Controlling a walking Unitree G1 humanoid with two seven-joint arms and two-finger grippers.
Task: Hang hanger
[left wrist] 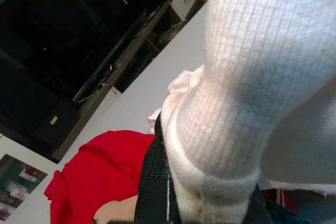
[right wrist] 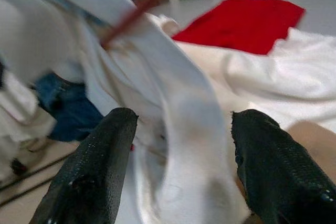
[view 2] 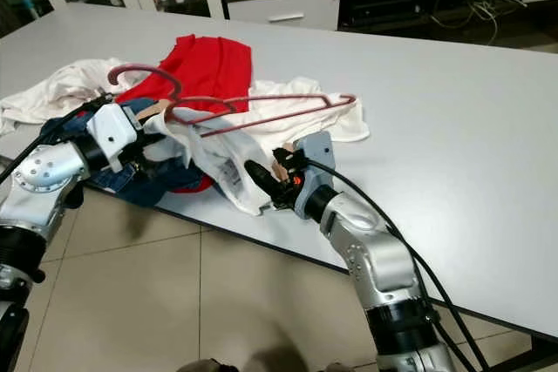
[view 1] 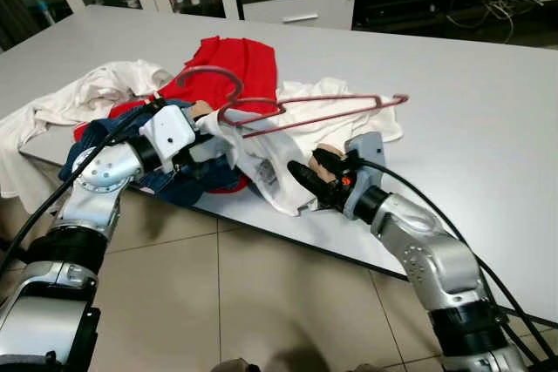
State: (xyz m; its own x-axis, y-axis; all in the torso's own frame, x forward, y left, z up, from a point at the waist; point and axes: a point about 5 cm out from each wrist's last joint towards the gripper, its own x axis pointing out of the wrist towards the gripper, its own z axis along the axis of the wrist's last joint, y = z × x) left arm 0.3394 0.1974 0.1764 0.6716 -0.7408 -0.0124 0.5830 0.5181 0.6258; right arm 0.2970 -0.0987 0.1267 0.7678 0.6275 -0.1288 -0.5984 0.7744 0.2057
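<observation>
Thin stiff hanger (view 1: 323, 109) is threaded in limp white shirt (view 1: 261, 163), clenched by left gripper (view 1: 205, 132); right gripper (right wrist: 181, 171) is spread around shirt edge; best gripped at collar

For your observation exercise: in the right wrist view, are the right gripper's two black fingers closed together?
No: the right gripper fingers stand apart around a white cloth fold.

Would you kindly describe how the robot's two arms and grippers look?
Both arms are silver metal with rounded joints, black bands and black cables running along them. The left gripper has a white housing. The right gripper has two long black textured fingers, a grey housing and a small orange-red mark at the wrist.
</observation>
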